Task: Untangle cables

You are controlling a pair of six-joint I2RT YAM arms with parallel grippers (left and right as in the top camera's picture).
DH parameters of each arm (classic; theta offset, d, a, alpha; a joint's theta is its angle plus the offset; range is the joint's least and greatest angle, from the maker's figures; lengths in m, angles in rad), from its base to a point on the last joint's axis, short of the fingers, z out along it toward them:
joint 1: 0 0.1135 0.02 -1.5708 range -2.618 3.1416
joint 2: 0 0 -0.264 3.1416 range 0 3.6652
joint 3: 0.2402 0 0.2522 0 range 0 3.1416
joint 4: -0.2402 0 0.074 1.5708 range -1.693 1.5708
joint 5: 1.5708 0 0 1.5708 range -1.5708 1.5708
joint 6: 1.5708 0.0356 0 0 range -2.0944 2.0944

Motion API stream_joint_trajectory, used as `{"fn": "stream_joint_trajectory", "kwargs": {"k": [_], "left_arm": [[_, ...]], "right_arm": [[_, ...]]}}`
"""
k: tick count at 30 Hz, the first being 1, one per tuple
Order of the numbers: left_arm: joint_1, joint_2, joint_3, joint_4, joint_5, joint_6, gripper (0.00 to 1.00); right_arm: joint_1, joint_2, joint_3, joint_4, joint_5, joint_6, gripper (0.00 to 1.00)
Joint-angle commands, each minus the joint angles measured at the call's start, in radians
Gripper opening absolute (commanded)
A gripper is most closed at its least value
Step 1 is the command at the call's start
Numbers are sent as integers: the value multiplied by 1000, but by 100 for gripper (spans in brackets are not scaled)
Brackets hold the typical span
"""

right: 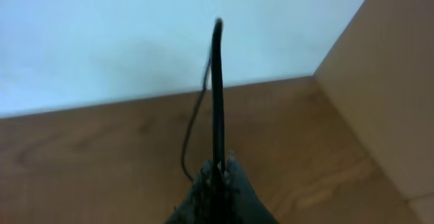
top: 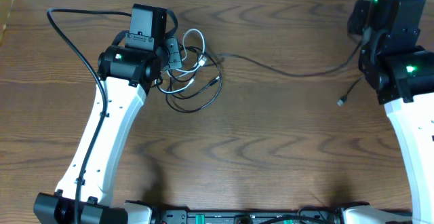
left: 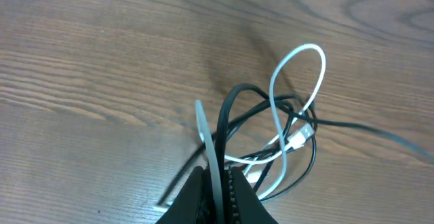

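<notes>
Left claw (left: 218, 178) is clenched on the white cable (left: 274, 95), a strand of which rises from between the jaws; whether a black loop is pinched alongside it I cannot tell. Just beyond the tips, white and black loops hang crossed in a loose knot (top: 193, 75) above the table (top: 271, 156), toward its left rear. Right claw (right: 217, 173) is clenched on the black cable (right: 217, 81), which stands up out of its jaws. Overhead, that cable runs in one long line from the knot across to the right arm, with its plug (top: 342, 102) free near that arm. The step looks like drawing black out of the white loops. To do it well, the left claw should act as a low, steady anchor while the right pulls slowly along the cable's own line. If the white loop tightens or the whole knot drags, it is better to stop and ease off, since the far black plug could snag on its way through.
</notes>
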Motion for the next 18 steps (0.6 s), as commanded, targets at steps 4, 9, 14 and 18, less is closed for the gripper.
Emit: {"fn": "stream_joint_trajectory", "kwargs": {"k": [4,9,14,18], "left_arm": [[4,-8,25,0,19,-5,8],[4,-8,25,8,86,41,8],[4,-18,26,55,250,115,8],[5,-59,26,103,410,143,7]], "right_arm": [[-43,74,-3,-139,-182,127,1],[-70,185,-3,-234,-265,125,1],[-95,293,-3,-264,-409,24,71],[-101,320,-3,-261,-627,-137,97]]}}
